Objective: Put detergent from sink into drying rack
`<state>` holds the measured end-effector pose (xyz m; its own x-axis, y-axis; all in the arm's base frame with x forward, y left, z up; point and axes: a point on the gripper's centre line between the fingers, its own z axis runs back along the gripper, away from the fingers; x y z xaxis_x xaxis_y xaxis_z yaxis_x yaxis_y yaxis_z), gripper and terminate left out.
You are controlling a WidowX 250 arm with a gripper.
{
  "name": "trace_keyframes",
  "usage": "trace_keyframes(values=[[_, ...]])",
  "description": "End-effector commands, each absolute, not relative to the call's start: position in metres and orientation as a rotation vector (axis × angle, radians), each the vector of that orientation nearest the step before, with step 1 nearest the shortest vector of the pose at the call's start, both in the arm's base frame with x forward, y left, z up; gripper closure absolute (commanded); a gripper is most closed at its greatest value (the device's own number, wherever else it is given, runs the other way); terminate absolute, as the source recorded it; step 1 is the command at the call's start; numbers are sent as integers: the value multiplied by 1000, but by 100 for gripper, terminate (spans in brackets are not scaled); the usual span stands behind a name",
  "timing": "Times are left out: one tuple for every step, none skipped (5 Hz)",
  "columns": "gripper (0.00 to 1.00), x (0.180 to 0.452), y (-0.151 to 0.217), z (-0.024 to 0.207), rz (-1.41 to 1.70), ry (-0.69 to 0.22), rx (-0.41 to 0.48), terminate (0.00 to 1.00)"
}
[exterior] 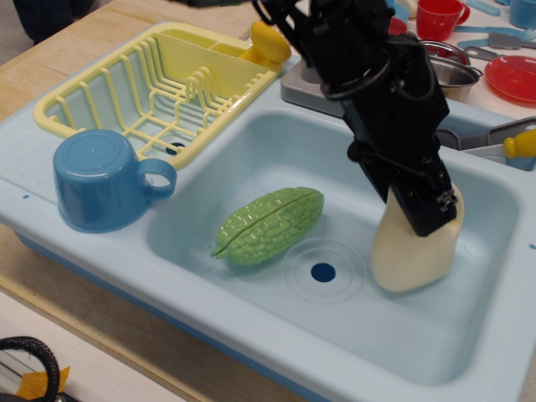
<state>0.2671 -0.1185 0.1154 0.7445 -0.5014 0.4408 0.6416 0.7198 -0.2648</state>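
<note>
1. Wooden table (67, 59) carries a light-blue toy sink (251, 159), and behind it lie red cups and plates.
2. Inside the sink, on the right of the drain hole (322, 272), stands the detergent (410, 260); its base seems to rest on the sink floor.
3. From above, the black gripper (427, 213) covers the upper part of the detergent, so cap and handle are hidden.
4. Whether the claw is already closed on the detergent I cannot tell, because its own body hides the fingertips.
5. My judgement is that the step in hand is the grasp. To do it well, the claw should close firmly on the neck or handle zone before any lift, then go straight up so the body clears the sink wall.
6. After that the way goes up and left to the yellow rack (126, 92), passing above the green gourd (270, 226) and away from the grey faucet post (322, 84).
7. The detergent is cream-beige, smooth plastic with a rounded wide bottom; such a surface may slip if the hold is weak.
8. A blue cup (100, 180) stands upside down near the rack and should stay untouched.
</note>
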Motion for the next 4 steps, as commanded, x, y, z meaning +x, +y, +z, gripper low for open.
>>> trace_keyframes(values=[[100,270,-92,193,-607,-452,-182,0],[100,273,-53,244,-553,-489,-52,0],[100,278,-8,249,-495,-522,29,0],[100,286,34,243,-489,-501,25,0]])
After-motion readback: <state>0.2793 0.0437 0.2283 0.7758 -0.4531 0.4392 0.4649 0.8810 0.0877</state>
